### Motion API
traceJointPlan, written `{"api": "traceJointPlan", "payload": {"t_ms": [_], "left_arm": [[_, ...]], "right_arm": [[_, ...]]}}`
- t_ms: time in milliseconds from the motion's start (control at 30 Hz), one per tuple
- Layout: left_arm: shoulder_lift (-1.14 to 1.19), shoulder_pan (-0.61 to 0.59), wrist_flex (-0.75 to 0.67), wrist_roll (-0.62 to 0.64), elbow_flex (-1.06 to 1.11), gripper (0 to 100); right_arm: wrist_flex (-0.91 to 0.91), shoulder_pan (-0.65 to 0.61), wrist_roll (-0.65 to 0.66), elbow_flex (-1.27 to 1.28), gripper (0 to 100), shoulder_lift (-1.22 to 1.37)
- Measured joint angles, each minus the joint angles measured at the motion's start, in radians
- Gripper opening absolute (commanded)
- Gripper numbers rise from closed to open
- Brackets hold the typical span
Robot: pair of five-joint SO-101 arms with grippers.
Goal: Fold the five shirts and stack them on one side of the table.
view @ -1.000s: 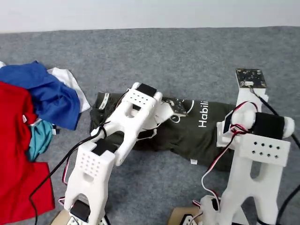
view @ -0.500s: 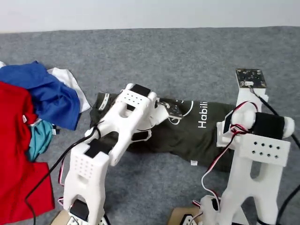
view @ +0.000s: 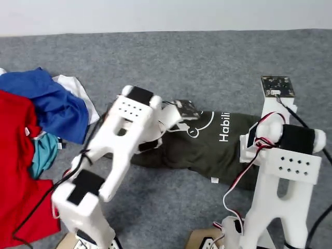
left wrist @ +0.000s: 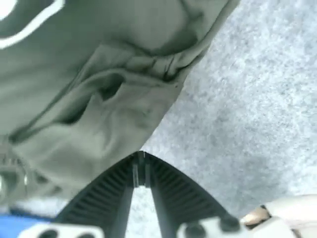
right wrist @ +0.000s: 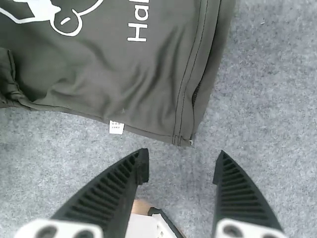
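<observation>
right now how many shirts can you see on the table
5. Dark green shirt spread mid-table; red shirt, blue shirt, white shirt and teal shirt heaped at the high view's left edge. Others may hide underneath.

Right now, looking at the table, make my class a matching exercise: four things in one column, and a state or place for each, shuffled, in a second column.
Things:
1 left gripper
2 right gripper
3 dark green shirt
4 blue shirt

States or places:
A open, above the bare grey table
B heaped against the red shirt
C shut on nothing
D lying in front of both arms, white print up

Pairs: 1-C, 2-A, 3-D, 4-B
</observation>
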Motion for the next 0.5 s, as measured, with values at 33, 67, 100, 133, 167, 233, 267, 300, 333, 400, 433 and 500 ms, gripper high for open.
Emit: {"api": "traceJointPlan", "payload": {"t_ms": [33,67,100,133,167,233,267,300,333,400,433,500], "left_arm": [[-0.028,-0.017,0.000,0.018,0.008,0],[-0.057,-0.041,0.000,0.044,0.011,0],[-0.092,-0.068,0.000,0.078,0.014,0],[-0.129,-0.100,0.000,0.103,0.017,0],[-0.166,-0.135,0.000,0.138,0.017,0],[-0.244,-0.221,0.000,0.201,0.017,0],[-0.288,-0.269,0.002,0.229,0.021,0],[-0.331,-0.319,0.002,0.253,0.023,0],[-0.373,-0.370,0.002,0.278,0.023,0],[-0.453,-0.466,0.002,0.308,0.023,0],[-0.488,-0.511,0.002,0.318,0.023,0],[-0.548,-0.585,0.002,0.325,0.023,0]], "right_arm": [[0.000,0.000,0.000,0.000,15.5,0.000],[0.000,0.000,0.000,0.000,12.0,0.002],[0.000,0.000,0.000,0.000,8.4,0.009],[0.000,0.000,0.000,0.000,5.7,0.026],[0.000,0.000,0.000,0.000,4.2,0.051],[0.000,0.000,0.000,0.000,5.0,0.110],[0.000,0.000,0.000,0.000,6.4,0.144],[0.000,0.000,0.000,0.000,7.9,0.180],[-0.002,0.000,0.000,0.000,9.2,0.216],[-0.018,0.000,0.000,0.000,11.7,0.269],[-0.037,0.000,0.000,0.000,12.9,0.290],[-0.078,0.000,-0.021,0.000,16.1,0.324]]}}
